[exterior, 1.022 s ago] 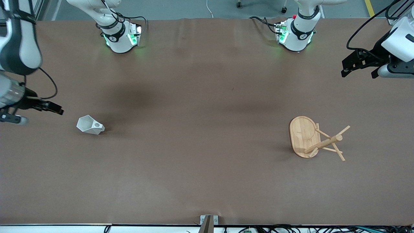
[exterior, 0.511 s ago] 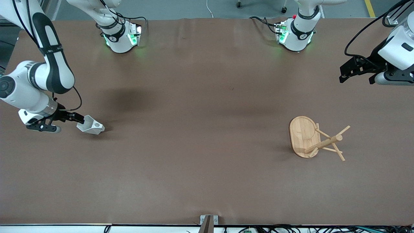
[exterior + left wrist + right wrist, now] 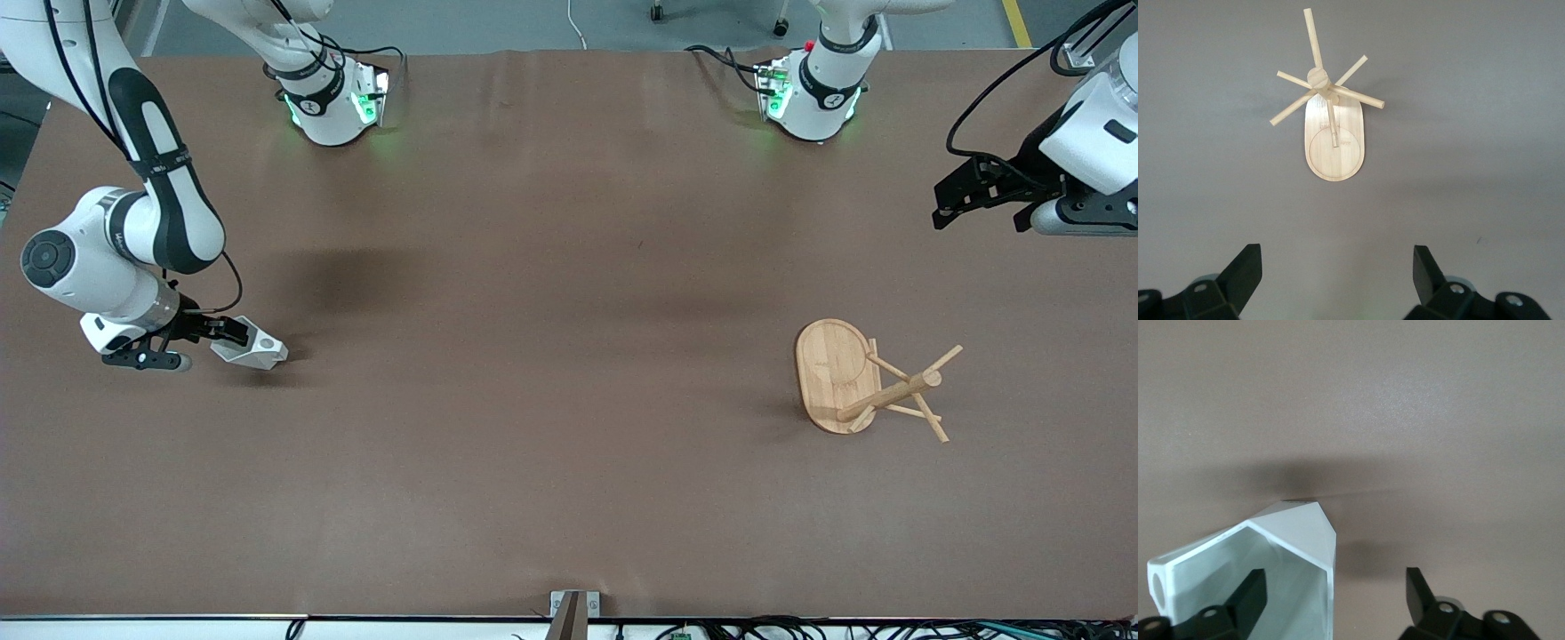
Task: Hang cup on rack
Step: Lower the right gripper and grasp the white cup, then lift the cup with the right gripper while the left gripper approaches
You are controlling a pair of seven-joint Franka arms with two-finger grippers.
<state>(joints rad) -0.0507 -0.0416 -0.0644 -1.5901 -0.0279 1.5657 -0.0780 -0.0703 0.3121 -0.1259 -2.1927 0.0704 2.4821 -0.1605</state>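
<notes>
The white faceted cup (image 3: 255, 350) stands upright on the table near the right arm's end, its handle with the round hole turned toward the table's middle. My right gripper (image 3: 229, 332) is low at the cup's mouth and open. In the right wrist view one finger (image 3: 1250, 593) is inside the cup (image 3: 1295, 537) and the other is outside, with the rim wall between them and not clamped. The wooden rack (image 3: 889, 388) stands on its oval base (image 3: 829, 366) toward the left arm's end. My left gripper (image 3: 978, 218) waits open and empty in the air, with the rack (image 3: 1331, 130) ahead of it.
The brown table cover (image 3: 551, 356) is bare between the cup and the rack. The two arm bases (image 3: 329, 102) stand at the table's edge farthest from the front camera. A metal bracket (image 3: 573, 604) sits at the nearest edge.
My right arm has swung in from the table's end and down to the cup, bringing its open fingers over the rim. The left gripper shifted only slightly. The cup and rack have not moved.
</notes>
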